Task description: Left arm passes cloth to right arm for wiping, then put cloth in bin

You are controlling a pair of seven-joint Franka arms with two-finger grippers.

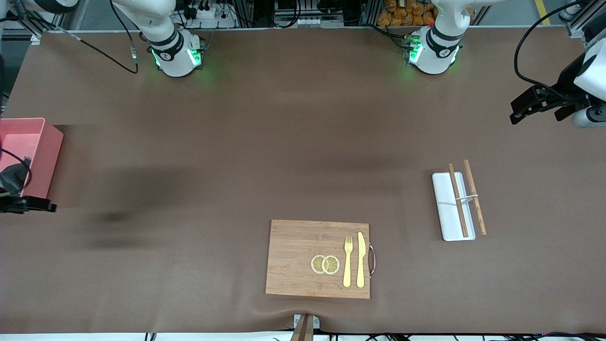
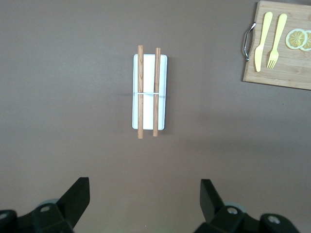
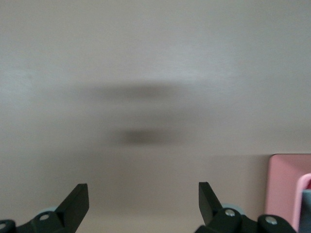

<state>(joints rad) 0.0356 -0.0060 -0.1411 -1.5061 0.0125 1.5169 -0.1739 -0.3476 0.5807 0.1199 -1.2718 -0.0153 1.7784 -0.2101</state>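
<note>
The pink bin (image 1: 51, 154) stands at the right arm's end of the table, and one corner of it (image 3: 285, 191) shows in the right wrist view. My right gripper (image 1: 29, 205) hovers open and empty beside the bin, over bare brown table (image 3: 143, 191). Over the left arm's end of the table, my left gripper (image 1: 517, 110) hangs high, open and empty (image 2: 144, 187). The cloth is in the pink bin. A grey-blue patch past a pink rim at the right wrist view's edge is part of the cloth.
A wooden board (image 1: 296, 258) with two lemon slices (image 1: 325, 264), a yellow fork (image 1: 348, 261) and a knife (image 1: 360, 259) lies near the front camera. A white tray (image 1: 447, 208) with two wooden chopsticks (image 1: 458, 200) lies toward the left arm's end.
</note>
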